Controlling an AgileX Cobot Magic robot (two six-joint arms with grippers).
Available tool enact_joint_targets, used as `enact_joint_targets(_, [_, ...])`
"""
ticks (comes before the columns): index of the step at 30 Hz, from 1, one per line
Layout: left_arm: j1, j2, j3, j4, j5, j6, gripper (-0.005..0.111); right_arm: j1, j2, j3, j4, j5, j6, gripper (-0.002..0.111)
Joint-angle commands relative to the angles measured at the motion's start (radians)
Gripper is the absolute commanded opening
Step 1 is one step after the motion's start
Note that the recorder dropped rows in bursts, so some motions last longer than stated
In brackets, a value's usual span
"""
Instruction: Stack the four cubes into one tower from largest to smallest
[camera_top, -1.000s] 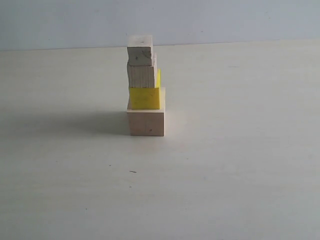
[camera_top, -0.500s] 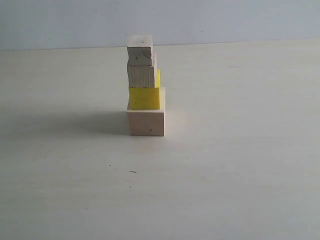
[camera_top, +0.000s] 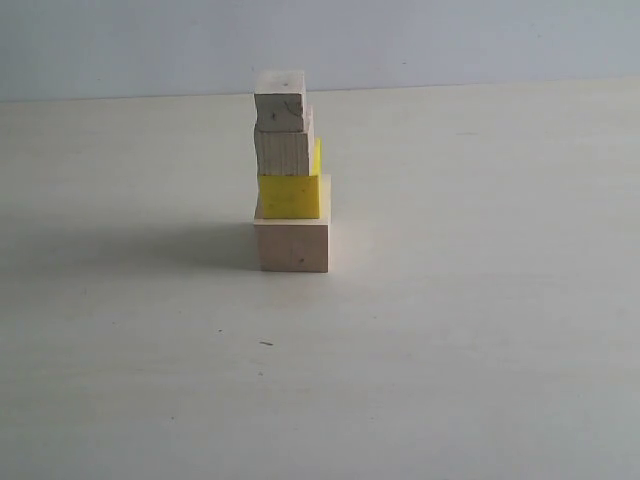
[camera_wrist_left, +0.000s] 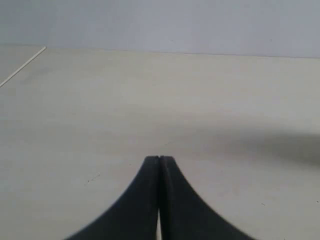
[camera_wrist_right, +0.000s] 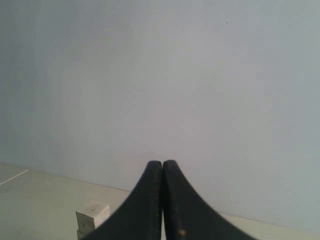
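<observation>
- Left gripper: one; its two dark jaws are pressed together with nothing between them, over bare table.
- Cubes: four in all, three of pale wood and one yellow. All four stand in one tower, a little left of the middle of the table.
- From the bottom: large cube on the table, then yellow cube, medium cube and small cube on top. Each touches the next, and the upper ones sit slightly toward the left edge.
- Right gripper: one, with its jaws together and empty. Its camera catches the tower's top, apart from the jaws.
- Table: pale and smooth, with a few tiny dark specks in front of the tower and a soft shadow to the tower's left.
- Wall: plain grey-white, behind the table.
</observation>
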Motion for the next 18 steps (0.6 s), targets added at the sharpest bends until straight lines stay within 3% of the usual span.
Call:
enact_joint_targets(1, [-0.006,-0.005,0.003,0.005,-0.016,-0.004,0.000,-0.005,-0.004,0.005,0.000,0.003,0.004,0.000])
enact_joint_targets(18, [-0.006,-0.005,0.003,0.067,-0.016,-0.004,0.000,-0.005,-0.004,0.005,0.003,0.003,0.004,0.000])
